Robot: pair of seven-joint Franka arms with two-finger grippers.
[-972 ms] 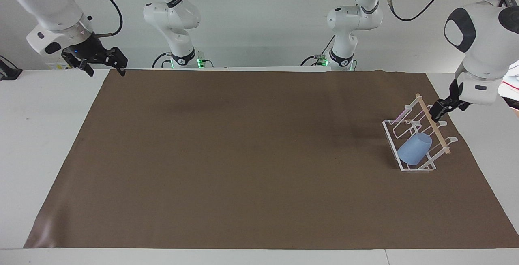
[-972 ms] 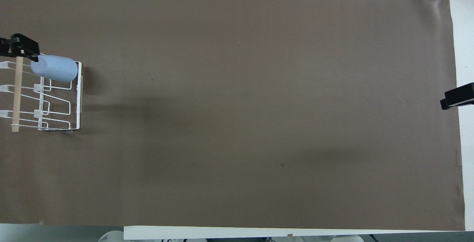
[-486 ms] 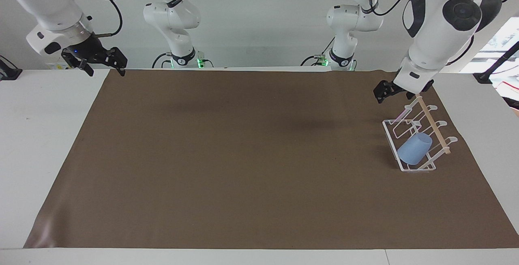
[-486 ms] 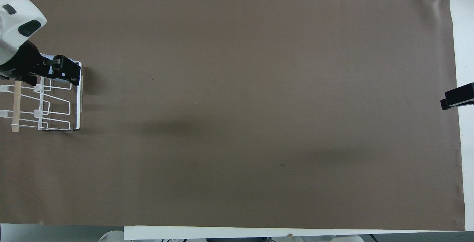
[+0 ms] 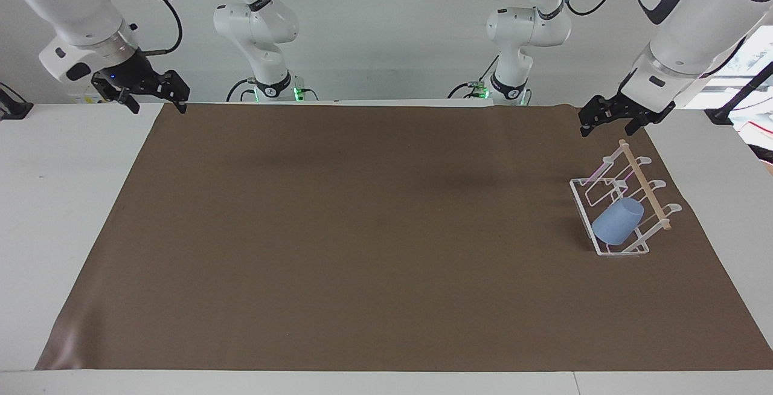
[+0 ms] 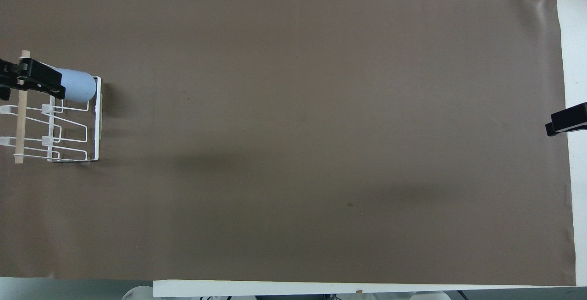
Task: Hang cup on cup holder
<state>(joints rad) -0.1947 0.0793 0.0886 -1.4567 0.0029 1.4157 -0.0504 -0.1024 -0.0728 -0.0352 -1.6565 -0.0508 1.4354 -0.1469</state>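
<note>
The light blue cup (image 5: 617,221) hangs tilted on a prong of the white wire cup holder (image 5: 581,205), on the part of the rack farthest from the robots, at the left arm's end of the table. In the overhead view the cup (image 6: 81,85) is partly covered by my left gripper (image 6: 46,82), and the holder (image 6: 95,121) shows below it. My left gripper (image 5: 607,126) is open, empty and raised in the air over the mat by the holder's cup end, touching nothing. My right gripper (image 5: 155,104) is open and empty, and waits over the right arm's end of the table; only its tip (image 6: 566,122) shows in the overhead view.
A brown mat (image 5: 362,232) covers most of the white table (image 5: 54,214). It also shows in the overhead view (image 6: 298,130). The holder's light wooden rod (image 5: 645,192) runs across the top of the rack.
My left gripper has moved a short way and risen a little. The cup and holder have stayed in place. The right arm has not moved.
</note>
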